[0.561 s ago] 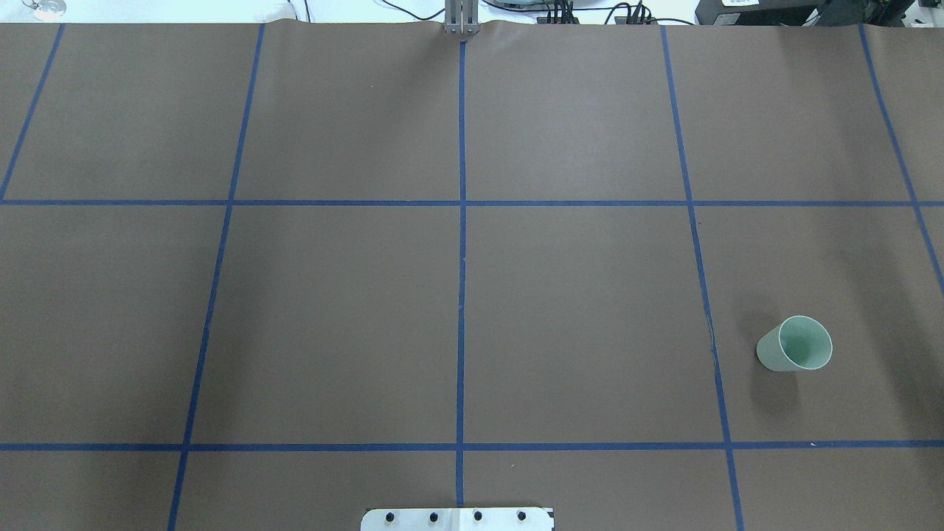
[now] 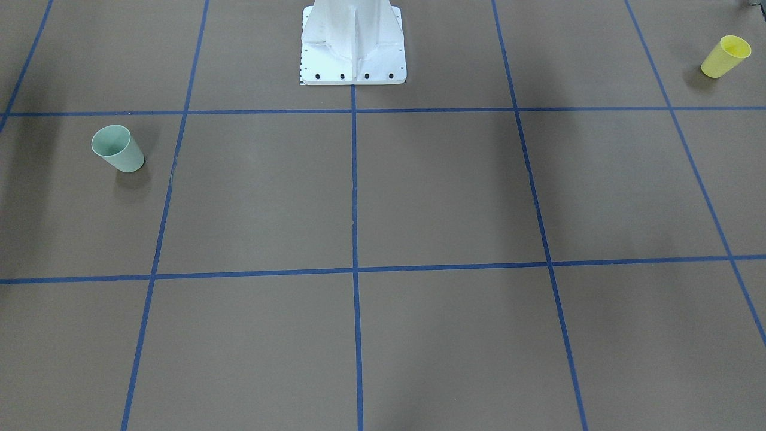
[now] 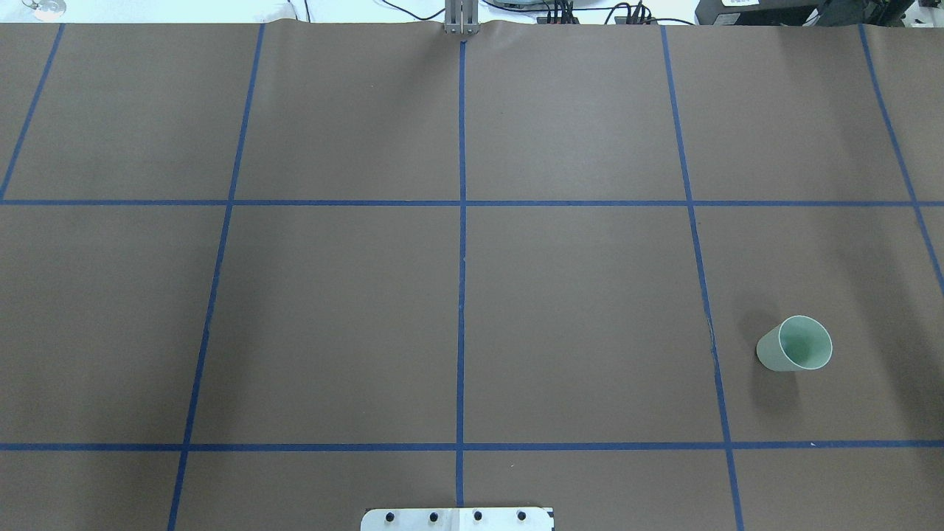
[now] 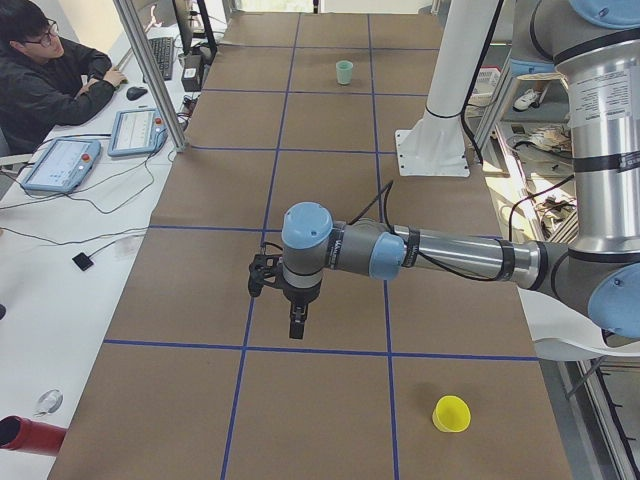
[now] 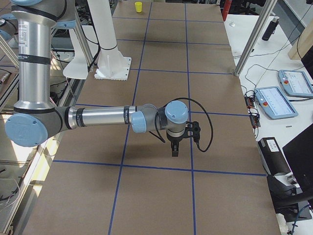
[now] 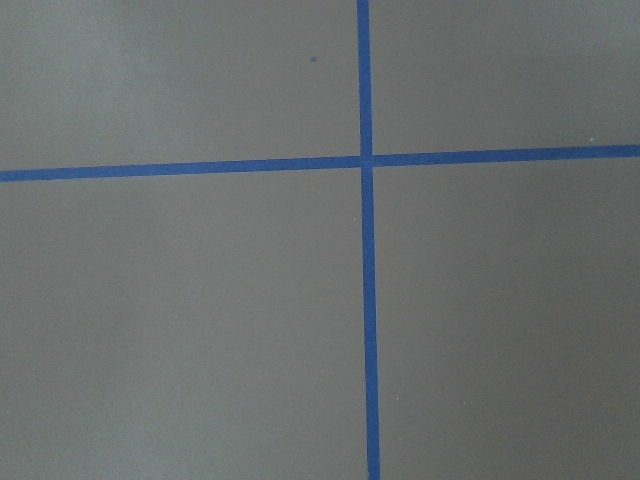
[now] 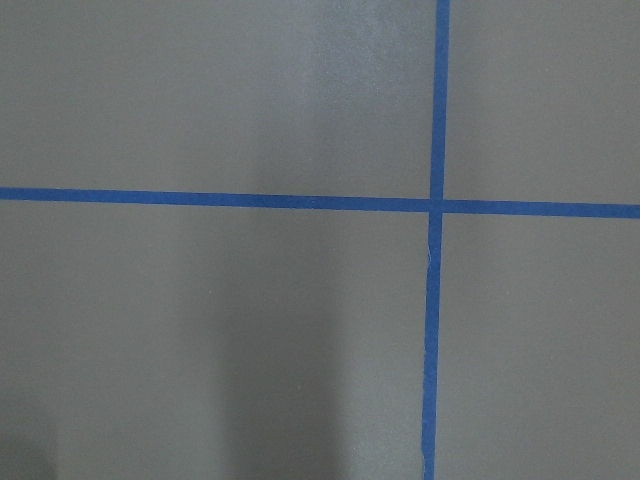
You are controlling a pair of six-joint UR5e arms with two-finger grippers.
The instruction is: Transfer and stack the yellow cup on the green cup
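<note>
I have the yellow cup (image 2: 726, 56) standing mouth up at the end of the surface (image 3: 332, 317) on the robot's left, on the robot's side of the tape line that runs across in front of the white pedestal (image 2: 353, 42). The green cup (image 3: 794, 344) stands mouth up well apart from it, toward the end on the robot's right, just past a blue tape line (image 3: 704, 295). Neither cup is touched by anything.

The left gripper (image 4: 297, 325) hangs fingers down above the surface from an arm stretched out level, clear of the yellow cup, which sits nearer the robot's edge. The right gripper (image 5: 174, 149) hangs the same way at the other end. Each one shows only in a side view, so I cannot tell whether the fingers are apart or together.

Both wrist cameras give me only brown surface and a crossing of blue tape.
</note>
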